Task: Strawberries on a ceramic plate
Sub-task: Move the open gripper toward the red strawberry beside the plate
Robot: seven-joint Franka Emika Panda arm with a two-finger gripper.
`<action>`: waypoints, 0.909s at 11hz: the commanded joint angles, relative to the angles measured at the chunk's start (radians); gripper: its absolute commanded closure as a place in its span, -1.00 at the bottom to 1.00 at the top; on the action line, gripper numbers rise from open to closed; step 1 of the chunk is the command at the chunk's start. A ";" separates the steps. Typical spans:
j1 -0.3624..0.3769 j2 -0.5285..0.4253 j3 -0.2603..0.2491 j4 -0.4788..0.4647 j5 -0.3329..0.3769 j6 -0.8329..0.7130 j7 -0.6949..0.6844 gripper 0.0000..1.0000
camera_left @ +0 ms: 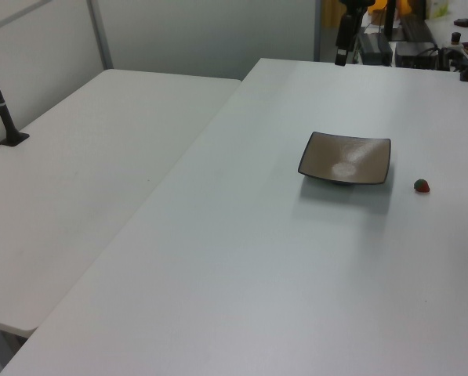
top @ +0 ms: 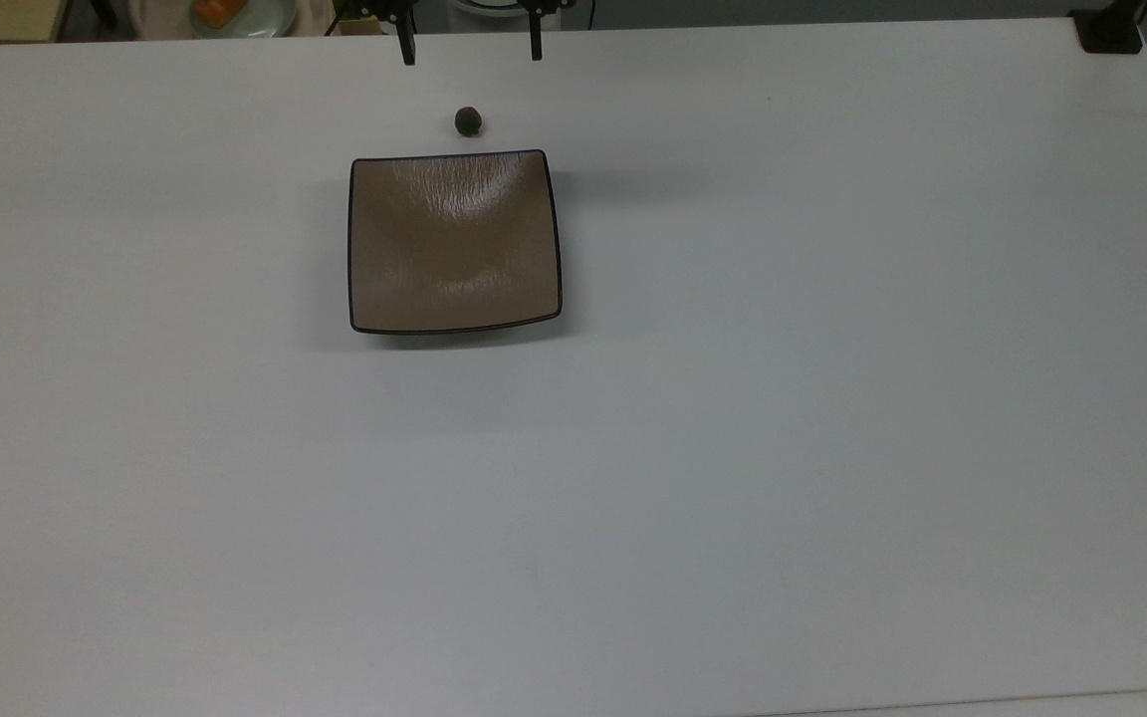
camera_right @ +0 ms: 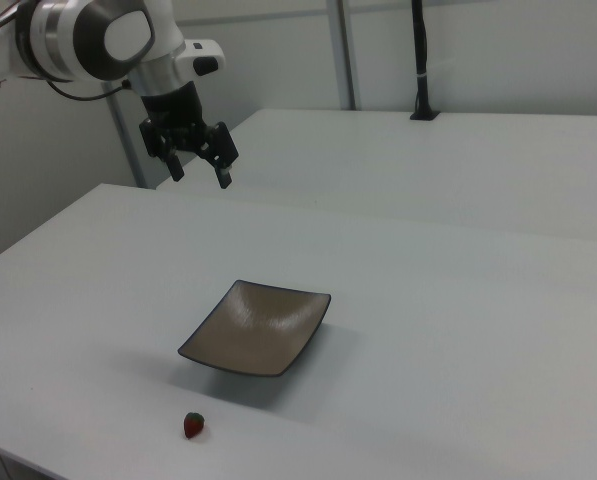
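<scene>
The plate [top: 454, 242] is made of shiny brown ceramic, and faint streaks are seen in its middle [camera_right: 258, 326]. A thin black edge is seen around it. The table [top: 733, 398] is smooth, white and matt. The strawberry [camera_right: 194, 425] is dull red with a green top. The gripper [camera_right: 200, 174] is made of black, matt parts, and the arm [camera_right: 98, 40] is covered in smooth, shiny white plastic.
</scene>
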 commanded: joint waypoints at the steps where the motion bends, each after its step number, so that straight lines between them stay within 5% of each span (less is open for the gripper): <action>1: 0.005 -0.022 -0.003 -0.048 0.017 0.012 0.001 -1.00; 5: 0.007 -0.028 0.001 -0.089 0.017 -0.032 -0.101 -1.00; 8: -0.005 -0.050 0.000 -0.109 0.008 -0.210 -0.487 -1.00; 10: -0.002 -0.099 0.000 -0.208 0.001 -0.207 -0.569 -1.00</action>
